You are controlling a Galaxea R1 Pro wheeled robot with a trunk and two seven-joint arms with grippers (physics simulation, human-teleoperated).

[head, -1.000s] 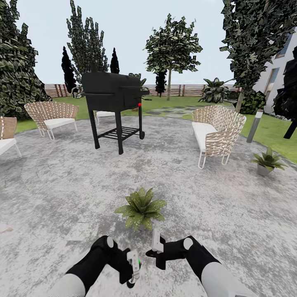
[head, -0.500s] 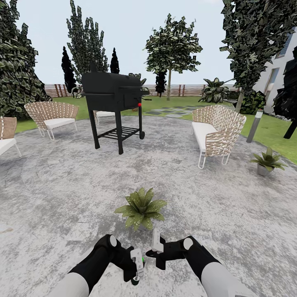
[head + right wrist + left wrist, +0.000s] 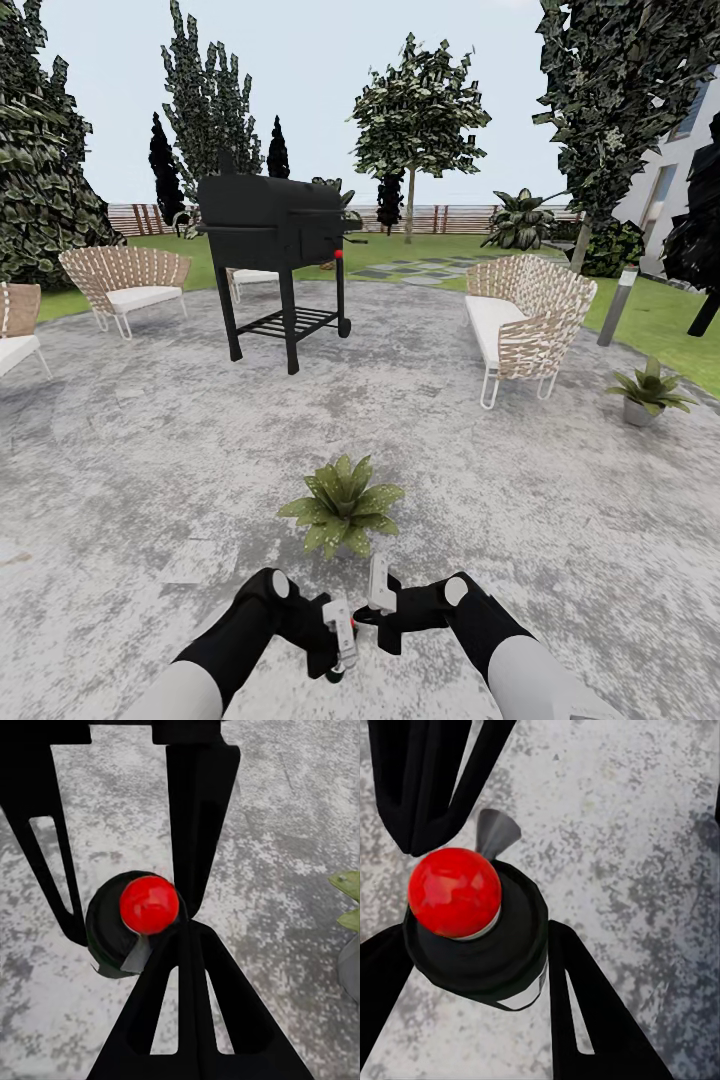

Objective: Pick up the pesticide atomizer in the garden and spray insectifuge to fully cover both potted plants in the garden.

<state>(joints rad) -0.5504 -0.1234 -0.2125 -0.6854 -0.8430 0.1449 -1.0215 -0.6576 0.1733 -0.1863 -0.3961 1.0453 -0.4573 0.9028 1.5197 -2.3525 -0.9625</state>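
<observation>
At the far left of the head view a wicker chair [image 3: 18, 325] with a white cushion stood at the patio's edge, and beside it a second wicker chair [image 3: 127, 278]. Next came the black barbecue grill [image 3: 272, 240] on the grey mottled patio [image 3: 150, 450], with the slatted wooden fence [image 3: 140, 218] and lawn behind.

Low in front, the left gripper [image 3: 335, 645] was clamped around the pesticide atomizer [image 3: 340, 630], whose red ball top showed between the two arms. From the left wrist camera the atomizer [image 3: 476, 937] appeared end-on as a dark round body with a red ball on it, pressed between the black fingers [image 3: 585, 1012] above the paving. The right gripper [image 3: 378, 600] sat just beside it, pointing left; in the right wrist view the atomizer [image 3: 135, 919] lay at its fingers [image 3: 199, 825], but I cannot tell whether they gripped it.

Just ahead of both grippers sat one potted plant [image 3: 343, 507], its leaves spread on the patio. To the right stood a wicker sofa [image 3: 525, 320], and further right the second potted plant [image 3: 648, 393] in its grey pot beside a short lamp post [image 3: 617, 305].
</observation>
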